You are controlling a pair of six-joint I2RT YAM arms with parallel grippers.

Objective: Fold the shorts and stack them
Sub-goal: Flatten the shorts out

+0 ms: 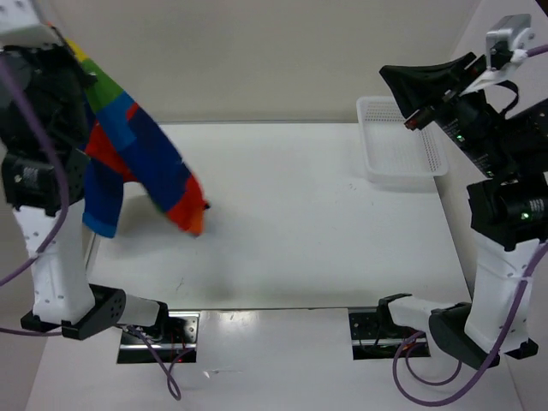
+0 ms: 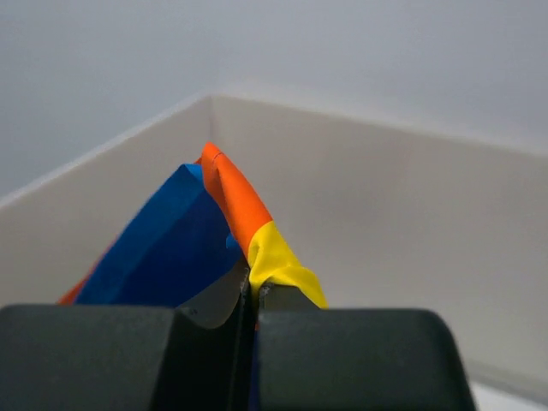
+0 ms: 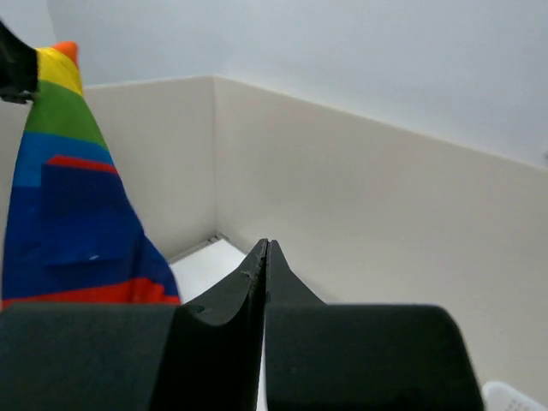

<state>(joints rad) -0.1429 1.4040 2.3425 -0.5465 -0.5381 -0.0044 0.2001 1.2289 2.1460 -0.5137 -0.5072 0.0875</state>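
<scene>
Shorts hang bunched over the far left of the table, pinched thinly in the left claw, so they might slip free; right claw is pressed together, empty

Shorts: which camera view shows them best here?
Top external: the shorts hang with most of their striped length visible. Left wrist shows only an orange-yellow edge pinched in the left claw, plus a blue fold; right wrist catches part at its left edge.

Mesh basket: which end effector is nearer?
Right. The right end effector hangs shut near the far rim of the basket; the left end effector is across the table, clamped on the shorts.
</scene>
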